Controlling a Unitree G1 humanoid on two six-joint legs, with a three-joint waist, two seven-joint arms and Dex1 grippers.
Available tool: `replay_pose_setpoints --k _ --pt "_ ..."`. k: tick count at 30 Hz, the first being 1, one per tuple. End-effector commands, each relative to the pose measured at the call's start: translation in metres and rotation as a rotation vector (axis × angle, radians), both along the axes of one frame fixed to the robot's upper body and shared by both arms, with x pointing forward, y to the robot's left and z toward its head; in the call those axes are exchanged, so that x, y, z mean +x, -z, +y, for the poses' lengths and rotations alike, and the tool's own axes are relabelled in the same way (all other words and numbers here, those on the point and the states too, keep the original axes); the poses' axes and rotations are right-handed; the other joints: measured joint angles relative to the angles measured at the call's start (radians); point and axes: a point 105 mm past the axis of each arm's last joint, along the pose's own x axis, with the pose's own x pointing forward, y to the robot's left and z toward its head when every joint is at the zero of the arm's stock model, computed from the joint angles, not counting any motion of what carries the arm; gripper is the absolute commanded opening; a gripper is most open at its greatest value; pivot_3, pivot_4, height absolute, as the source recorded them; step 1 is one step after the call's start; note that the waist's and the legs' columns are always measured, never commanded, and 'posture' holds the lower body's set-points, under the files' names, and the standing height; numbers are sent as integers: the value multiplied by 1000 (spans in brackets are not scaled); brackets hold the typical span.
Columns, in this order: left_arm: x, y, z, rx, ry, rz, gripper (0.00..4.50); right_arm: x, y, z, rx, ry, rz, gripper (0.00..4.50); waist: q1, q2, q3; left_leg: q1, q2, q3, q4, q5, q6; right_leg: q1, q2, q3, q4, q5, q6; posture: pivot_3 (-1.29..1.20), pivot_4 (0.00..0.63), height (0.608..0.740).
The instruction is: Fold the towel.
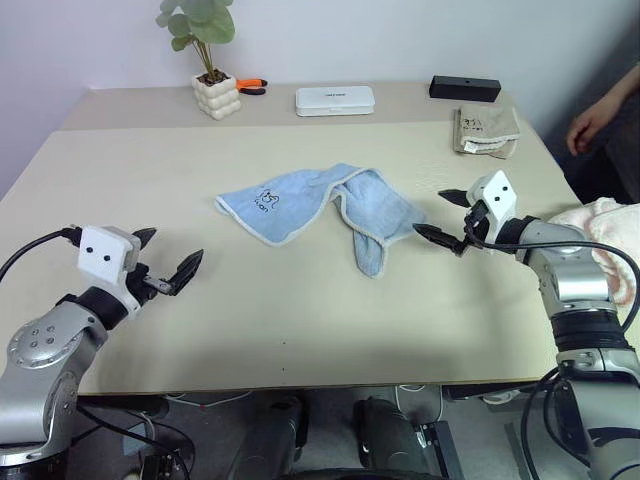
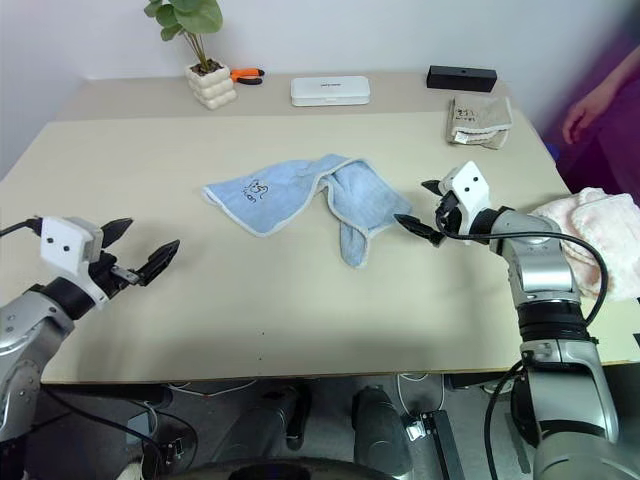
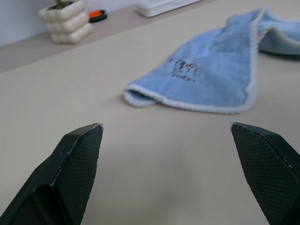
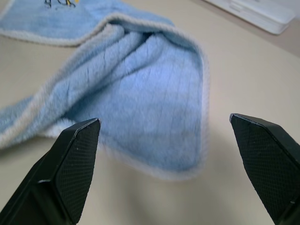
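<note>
The light blue terry towel (image 1: 322,212) with whitish trim lies crumpled mid-desk, well clear of every edge of the beige desk (image 1: 300,330). The left gripper (image 1: 168,258) hovers over the left part of the desk, jaws apart, well apart from the towel. The right gripper (image 1: 446,216), jaws apart, sits just beside the towel's right edge.

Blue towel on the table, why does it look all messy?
The light blue terry towel lies crumpled mid-table, not flat: its right half is bunched and doubled over itself, one end trailing toward the table's front edge. Both open grippers, left and right, sit apart from it.
</note>
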Motion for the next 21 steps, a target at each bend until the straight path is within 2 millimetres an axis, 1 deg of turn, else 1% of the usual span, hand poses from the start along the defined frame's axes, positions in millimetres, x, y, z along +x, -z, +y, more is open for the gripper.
replay_pose_setpoints --k 1,2,5,6,9,11,13,15,16,19,21 --pt "-3 5 -54 132 251 39 4466 0 -14 19 64 -44 -37 4500 1 0 0 0 0 0 0 0 0 0 0 0 0 0 0 0 150 736" --pt "-3 9 -59 174 280 50 4466 -2 -13 23 71 -50 -29 4500 3 0 0 0 0 0 0 0 0 0 0 0 -1 0 0 0 150 736" --pt "14 17 -61 236 250 37 4466 -8 -7 33 90 -49 -30 4500 2 0 0 0 0 0 0 0 0 0 0 0 -1 0 0 0 150 736" --pt "17 19 -61 250 248 36 4466 -9 -6 36 92 -43 -33 4500 2 1 0 0 0 0 -1 0 0 0 0 0 -1 0 0 0 150 736" --pt "33 24 -70 310 271 21 4466 -18 -9 46 117 -58 -35 4500 1 1 0 0 0 0 -2 0 0 -1 0 0 -1 0 0 0 150 736" --pt "47 26 -72 341 262 7 4466 -20 -7 49 120 -54 -35 4500 0 1 1 0 0 0 -1 0 0 -1 0 0 -1 0 0 0 150 736" --pt "58 29 -70 338 241 11 4466 -22 -7 53 124 -49 -36 4500 0 1 0 0 0 0 -1 0 0 0 0 0 -1 1 0 0 150 736" --pt "71 31 -76 299 246 23 4466 -21 -9 56 133 -44 -43 4500 1 1 0 0 0 0 -1 0 0 0 0 0 -1 1 0 0 150 736" --pt "77 33 -82 273 259 32 4466 -20 -11 57 138 -42 -50 4500 1 1 0 0 0 0 -1 0 0 0 0 0 -1 1 0 0 150 736" --pt "86 41 -88 250 286 64 4466 -18 -14 59 146 -37 -63 4500 0 0 0 -1 0 0 0 0 0 -1 1 -1 -1 1 0 0 150 736" --pt "88 46 -89 238 301 87 4466 -17 -15 60 150 -33 -70 4500 -3 1 0 -1 0 0 0 0 0 -1 1 0 -1 1 1 0 150 736"
